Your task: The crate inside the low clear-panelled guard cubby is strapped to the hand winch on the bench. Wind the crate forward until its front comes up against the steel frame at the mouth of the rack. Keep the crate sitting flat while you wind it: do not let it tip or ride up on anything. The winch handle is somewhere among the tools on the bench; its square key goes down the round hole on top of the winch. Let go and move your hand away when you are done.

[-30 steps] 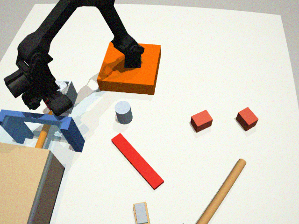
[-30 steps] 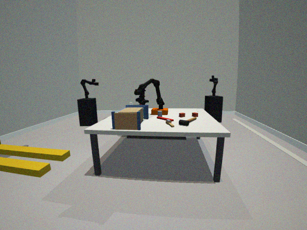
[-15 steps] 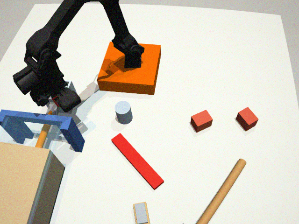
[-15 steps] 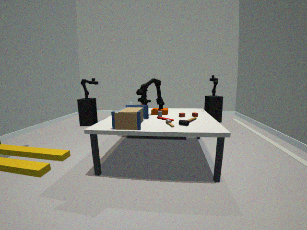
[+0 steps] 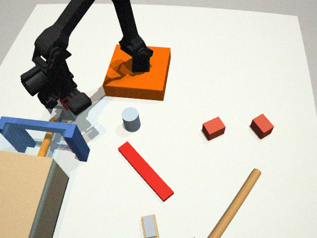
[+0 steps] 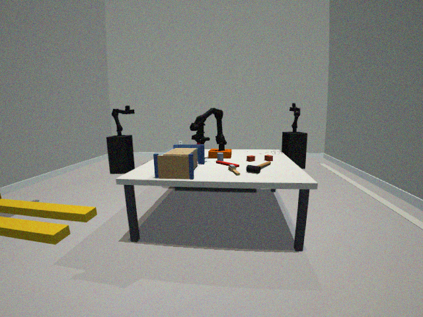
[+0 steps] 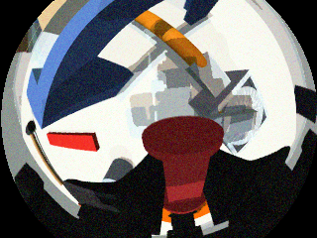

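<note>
My gripper [image 5: 65, 103] [image 6: 199, 142] is shut on a dark red handle [image 7: 183, 141], its broad round end towards the wrist camera. It holds the handle above the bench, beyond the blue frame [image 5: 46, 124] [image 7: 94, 81]. The grey winch [image 7: 243, 116] is right of the handle in the wrist view; in the top view the gripper mostly hides it. The handle's key end is hidden. The tan crate [image 5: 23, 184] [image 6: 172, 166] sits flat behind the frame with a gap between. An orange strap [image 5: 44, 146] [image 7: 173, 39] runs through the frame towards the winch.
A blue-grey cylinder [image 5: 131, 119], a red bar [image 5: 145, 171], a small tan tool [image 5: 149, 226], a mallet [image 6: 253, 168] and two red blocks [image 5: 213, 128] [image 5: 261, 126] lie to the right. The arm stands on an orange base [image 5: 134, 92].
</note>
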Tool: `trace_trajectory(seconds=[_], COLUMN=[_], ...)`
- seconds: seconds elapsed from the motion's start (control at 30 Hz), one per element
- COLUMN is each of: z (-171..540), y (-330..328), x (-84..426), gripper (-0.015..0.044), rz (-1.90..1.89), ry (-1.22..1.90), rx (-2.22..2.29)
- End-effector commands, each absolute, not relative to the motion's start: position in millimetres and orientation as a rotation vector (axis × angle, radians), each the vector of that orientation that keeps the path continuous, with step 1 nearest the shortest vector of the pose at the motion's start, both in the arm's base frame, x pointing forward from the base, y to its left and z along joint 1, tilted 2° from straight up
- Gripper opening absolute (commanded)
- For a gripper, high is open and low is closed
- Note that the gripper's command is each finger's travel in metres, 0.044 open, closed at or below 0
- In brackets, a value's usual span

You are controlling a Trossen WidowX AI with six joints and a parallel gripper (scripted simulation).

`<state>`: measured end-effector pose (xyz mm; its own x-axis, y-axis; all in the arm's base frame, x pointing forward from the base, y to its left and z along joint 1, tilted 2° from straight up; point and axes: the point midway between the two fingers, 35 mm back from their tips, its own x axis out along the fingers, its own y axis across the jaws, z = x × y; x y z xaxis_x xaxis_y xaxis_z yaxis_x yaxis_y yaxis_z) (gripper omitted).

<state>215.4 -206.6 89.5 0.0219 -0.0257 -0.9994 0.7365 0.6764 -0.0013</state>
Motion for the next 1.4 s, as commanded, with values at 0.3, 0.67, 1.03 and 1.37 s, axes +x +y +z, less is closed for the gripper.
trace_trajectory(seconds=[0.3,0.67,1.03,1.37], z=[87,87,87,87], y=[-188,-182,-179,-178], x=[190,174,158,142], gripper=[0.0,0.0,0.0,0.0], rz=[-0.653,-0.653,-0.653,-0.654], ry=[1.477,1.478,1.48,1.481], rx=[0.65,0.65,0.65,0.649])
